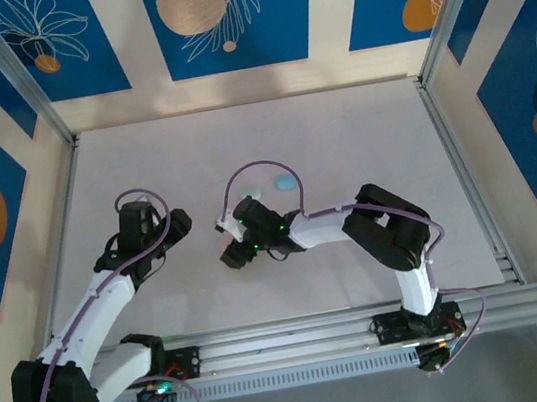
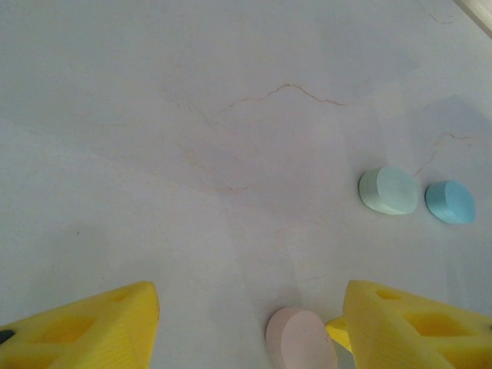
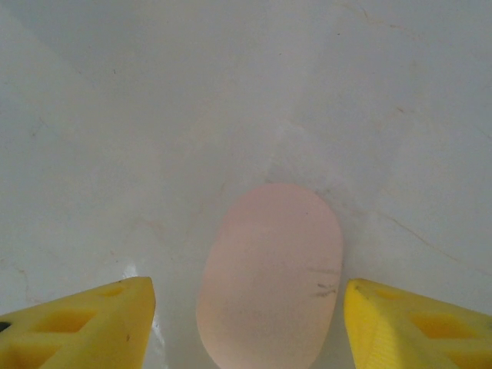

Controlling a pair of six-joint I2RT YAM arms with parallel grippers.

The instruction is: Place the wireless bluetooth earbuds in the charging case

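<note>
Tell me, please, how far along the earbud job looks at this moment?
Nothing looks done: the pink case looks shut on the table, no bud seated. In hand: the right gripper is open astride that case, not gripping; the left gripper is open and empty. Left: opening it and seating buds; the mint piece and blue piece lie untouched.

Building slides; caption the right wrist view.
Open right gripper flanks a pink case on the white table.

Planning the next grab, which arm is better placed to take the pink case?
Right, likely: the pink case lies centred between the right gripper's open fingers, but off-centre at the left gripper.
</note>
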